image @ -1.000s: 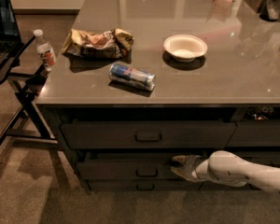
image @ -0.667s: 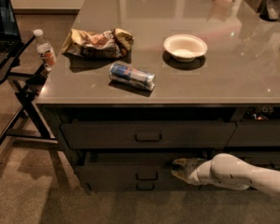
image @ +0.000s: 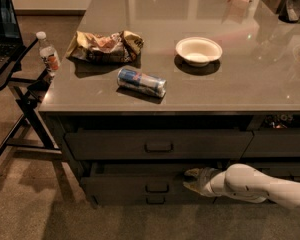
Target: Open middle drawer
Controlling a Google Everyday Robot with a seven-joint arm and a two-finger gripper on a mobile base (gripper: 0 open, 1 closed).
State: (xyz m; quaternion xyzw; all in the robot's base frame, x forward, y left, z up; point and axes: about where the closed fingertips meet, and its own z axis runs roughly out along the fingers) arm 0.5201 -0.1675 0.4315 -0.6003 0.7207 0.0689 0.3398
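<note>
The middle drawer [image: 130,184] is the dark grey-brown front below the top drawer, with a small loop handle [image: 156,188] at its centre. It stands a little way out, with a dark gap above its front. My gripper [image: 190,180] is at the drawer front's upper edge, just right of the handle and not on it. Its two tan fingertips [image: 191,173] are spread apart, one above the other, and hold nothing. My white arm [image: 260,184] reaches in from the lower right.
The top drawer [image: 158,145] is shut above and the bottom drawer handle [image: 155,200] shows below. On the counter [image: 250,79] lie a can [image: 141,82], a chip bag [image: 106,45] and a white bowl [image: 198,50]. A stand [image: 20,84] with a bottle [image: 48,54] is on the left.
</note>
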